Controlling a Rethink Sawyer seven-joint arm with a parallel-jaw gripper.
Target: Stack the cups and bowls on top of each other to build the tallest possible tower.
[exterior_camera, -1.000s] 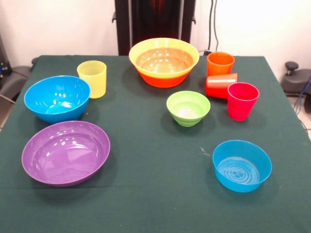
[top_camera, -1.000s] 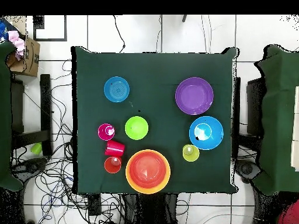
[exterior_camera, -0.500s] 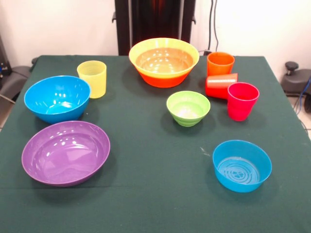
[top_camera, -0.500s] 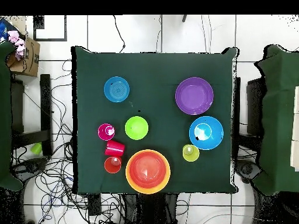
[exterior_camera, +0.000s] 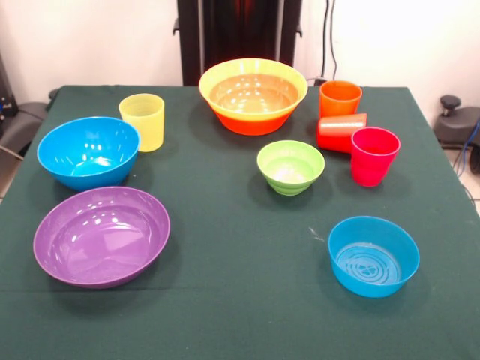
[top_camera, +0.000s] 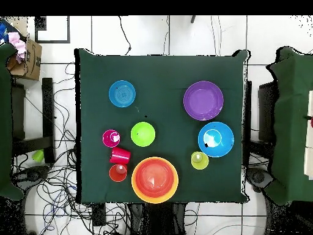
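Cups and bowls sit spread over bench [exterior_camera: 240,300], two bowls nested; red cup [exterior_camera: 341,132] lies tipped; claw unseen, state unknown.

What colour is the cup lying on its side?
Red cup; the front view shows it best.

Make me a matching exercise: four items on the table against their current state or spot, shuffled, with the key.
Items:
1. red cup
2. yellow cup
3. orange-red bowl
4. purple bowl

States:
A. nested under the large yellow-orange bowl
B. lying on its side
C. upright beside a blue bowl
D. at the table's front corner

Pairs: 1-B, 2-C, 3-A, 4-D
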